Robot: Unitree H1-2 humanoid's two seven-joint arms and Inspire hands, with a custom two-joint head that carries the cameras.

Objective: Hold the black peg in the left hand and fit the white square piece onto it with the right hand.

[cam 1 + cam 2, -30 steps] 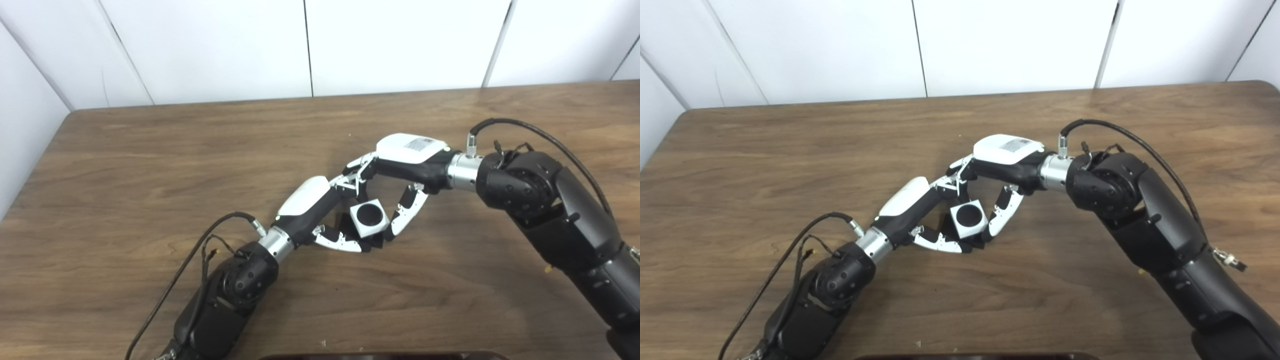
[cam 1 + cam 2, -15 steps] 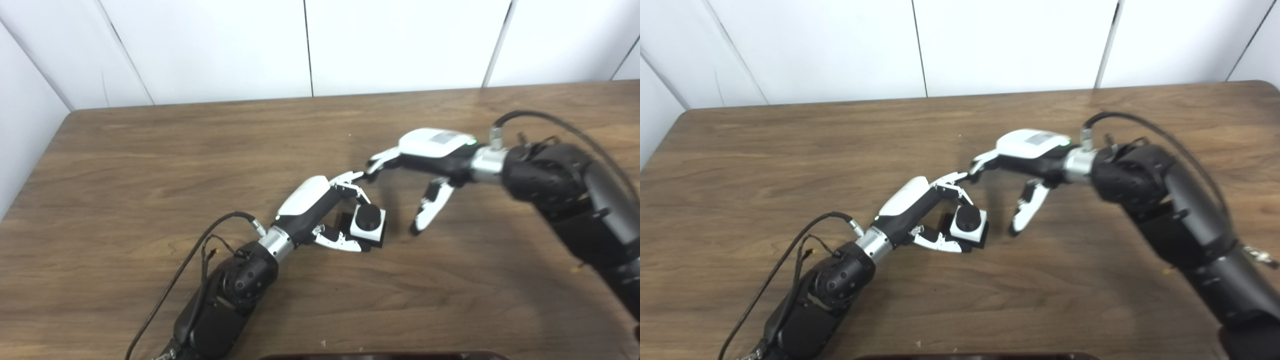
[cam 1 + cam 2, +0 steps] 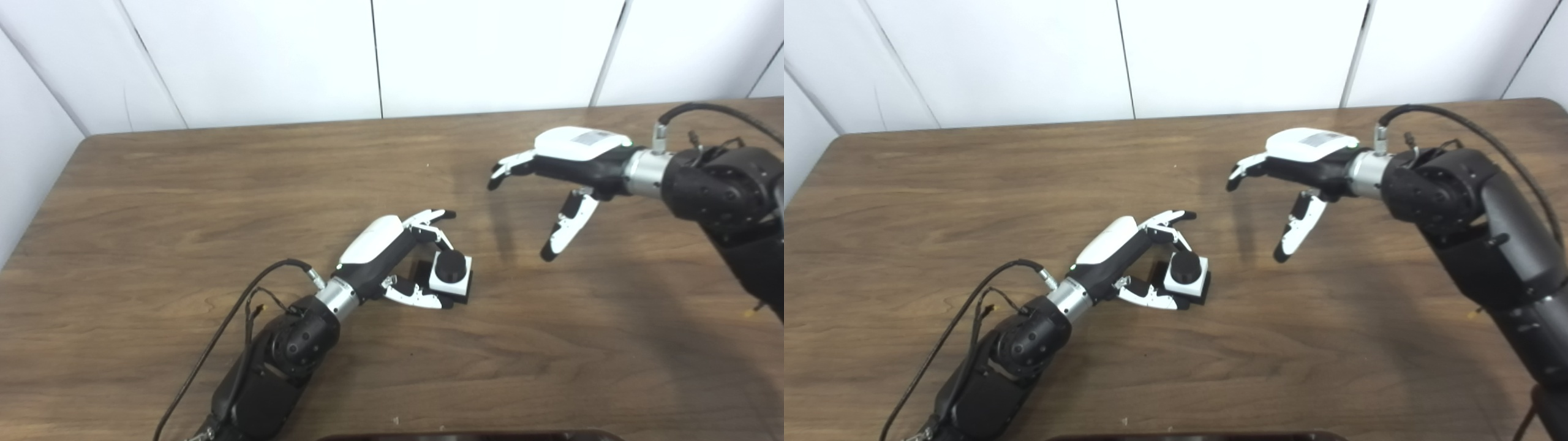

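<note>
My left hand (image 3: 392, 251) lies low over the middle of the wooden table (image 3: 184, 202), its fingers and thumb closed around the black peg (image 3: 450, 264). The white square piece (image 3: 460, 281) sits on that peg, whose round black top shows through the piece's hole; the peg's black base pokes out beneath it. My right hand (image 3: 569, 165) hovers open to the upper right, well apart from the piece, fingers spread and empty. In the right eye view the white square piece (image 3: 1200, 282) and the open right hand (image 3: 1304, 165) appear the same way.
White wall panels (image 3: 257, 55) stand behind the table's far edge. A dark object (image 3: 465, 436) peeks in at the bottom edge. The left arm's cable (image 3: 233, 318) loops over the table near the forearm.
My right hand let go of the white square piece, opened, and drew back up and to the right. The piece now rests lower on the peg; the left hand stayed put.
</note>
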